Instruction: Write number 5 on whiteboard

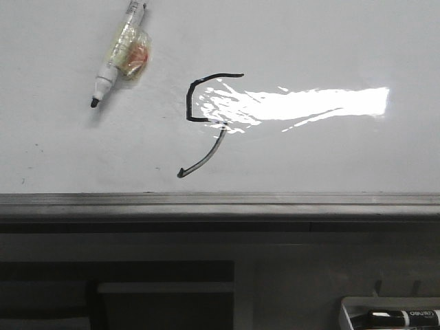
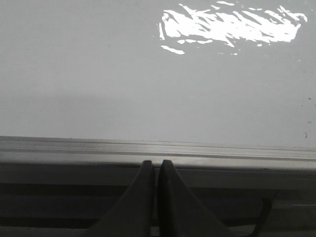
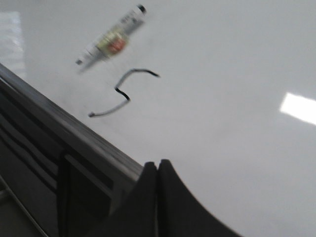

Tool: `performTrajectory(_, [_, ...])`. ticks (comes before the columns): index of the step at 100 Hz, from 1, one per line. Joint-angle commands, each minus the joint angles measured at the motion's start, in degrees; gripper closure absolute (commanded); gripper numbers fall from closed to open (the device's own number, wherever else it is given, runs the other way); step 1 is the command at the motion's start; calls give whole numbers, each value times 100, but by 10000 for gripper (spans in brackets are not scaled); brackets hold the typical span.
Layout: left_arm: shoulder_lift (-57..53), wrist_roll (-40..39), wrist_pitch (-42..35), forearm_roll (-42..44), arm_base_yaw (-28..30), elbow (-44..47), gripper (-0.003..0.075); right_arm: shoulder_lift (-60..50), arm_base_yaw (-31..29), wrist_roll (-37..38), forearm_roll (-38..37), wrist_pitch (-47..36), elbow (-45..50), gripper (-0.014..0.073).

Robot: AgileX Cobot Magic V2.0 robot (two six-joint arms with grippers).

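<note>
Whiteboard (image 1: 330,41) bears number 5 (image 1: 206,120), marker (image 1: 113,55) beyond closed, empty right gripper (image 3: 158,165); retreat without smudging.

Whiteboard (image 1: 330,41): glossy white surface, bright glare patch, grey metal edge rail. Bears one hand-drawn number 5 (image 1: 203,117). One uncapped marker (image 1: 118,53), tape-wrapped, lies apart from it.

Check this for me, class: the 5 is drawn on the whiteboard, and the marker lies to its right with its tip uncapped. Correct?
Not quite. In the front view the marker lies left of the number 5, not right. It rests on the whiteboard, tip uncapped.
</note>
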Motion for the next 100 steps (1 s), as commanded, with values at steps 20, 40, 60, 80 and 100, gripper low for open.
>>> performTrajectory(20, [-157,-55,-300,-70,9,96,741,38,-1627,1501,-965,163,594,654])
performTrajectory(40, [-157,-55,-310,-70,9,96,741,-338,-2085,1489,-1078,979,618,654])
performTrajectory(60, [-157,-55,-310,-70,9,96,741,-676,-2123,1489,-1078,987,618,654])
performTrajectory(80, [-157,-55,-310,-70,9,96,741,-676,-2123,1489,-1078,1000,618,654])
performTrajectory(100, [-157,-55,-310,-70,9,96,741,-676,-2123,1489,-1078,1010,618,654])
